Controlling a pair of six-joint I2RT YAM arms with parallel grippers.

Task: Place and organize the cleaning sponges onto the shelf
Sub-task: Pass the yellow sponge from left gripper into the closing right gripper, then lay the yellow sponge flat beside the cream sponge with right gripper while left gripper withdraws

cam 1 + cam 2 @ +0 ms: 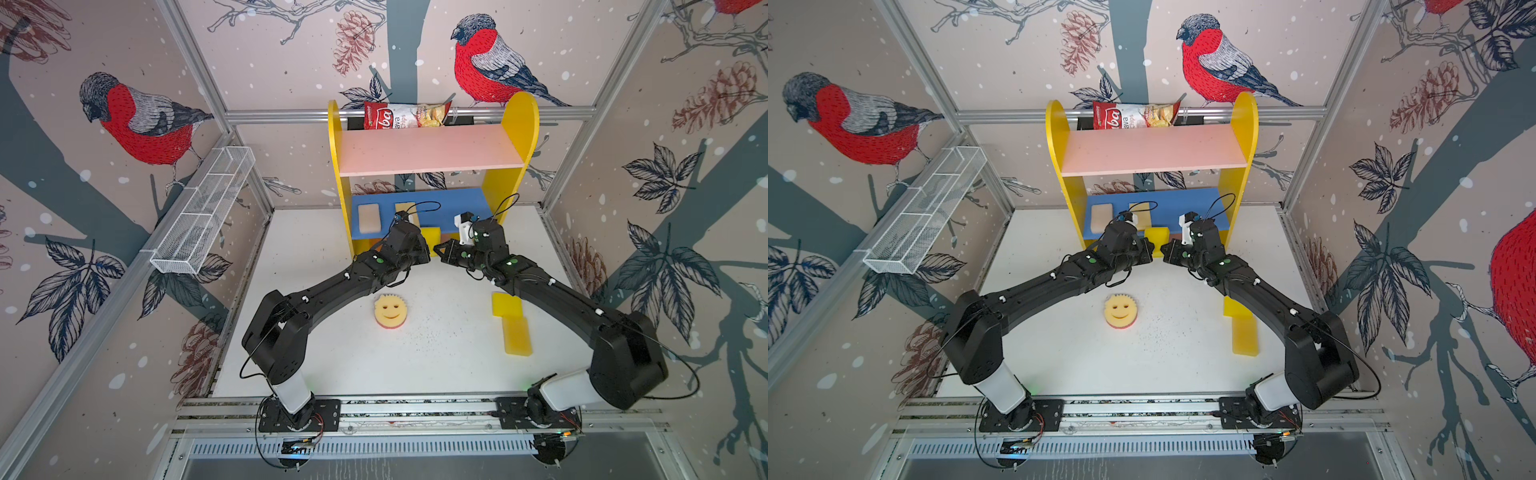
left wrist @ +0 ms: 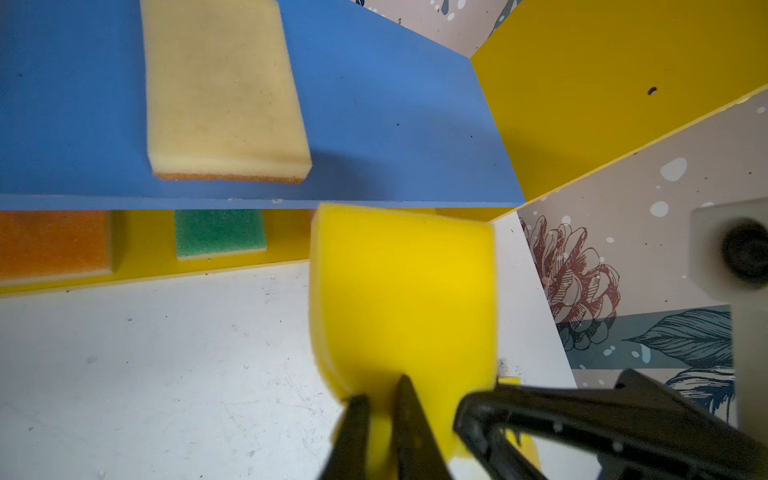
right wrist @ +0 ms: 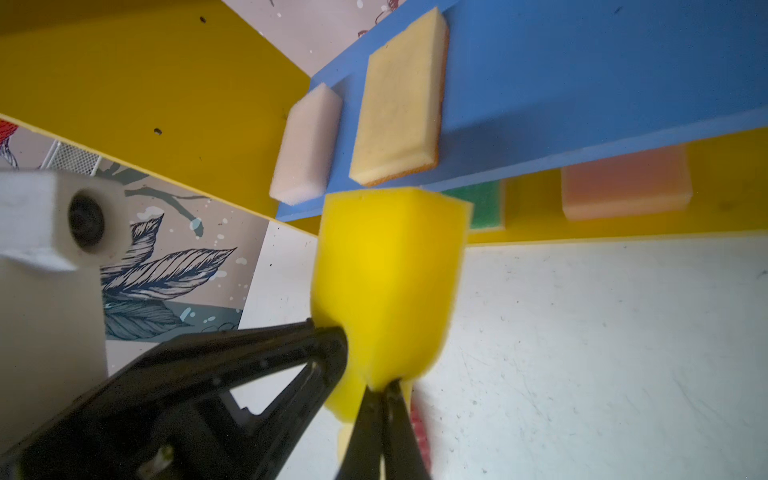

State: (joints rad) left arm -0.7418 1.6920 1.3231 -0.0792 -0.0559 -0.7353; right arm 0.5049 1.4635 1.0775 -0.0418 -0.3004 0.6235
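Altogether nine cleaning sponges show, five of them already on the shelf (image 1: 517, 133). A chips bag (image 1: 405, 114) sits at the back of the pink board (image 1: 428, 149), between the yellow side panels. The blue board (image 1: 465, 203) holds two: a cream sponge (image 1: 369, 218) at its left end and a pale yellow sponge (image 2: 220, 91) just beside it, not touching. The yellow base (image 2: 141, 245) holds three in a row, each apart from its neighbour: an orange sponge (image 2: 50, 241), a green sponge (image 2: 220, 232) and a salmon sponge (image 3: 623, 187). One bright yellow sponge (image 2: 403, 291) hangs upright just in front of the blue board's edge, between the two arms. The right gripper (image 3: 382, 395) is pinched tight on its lower edge. The left gripper (image 2: 380, 390) has its fingers a little apart on either side of that same edge, and I cannot tell whether they press the foam. Three lie on the table (image 1: 332, 353): a round smiley sponge (image 1: 390, 309) near the middle, and at the right a squarer yellow sponge (image 1: 505, 305) touching a longer yellow sponge (image 1: 517, 338), the squarer one partly under the right arm. A divided white wire-mesh basket (image 1: 203, 216) hangs on the left wall.
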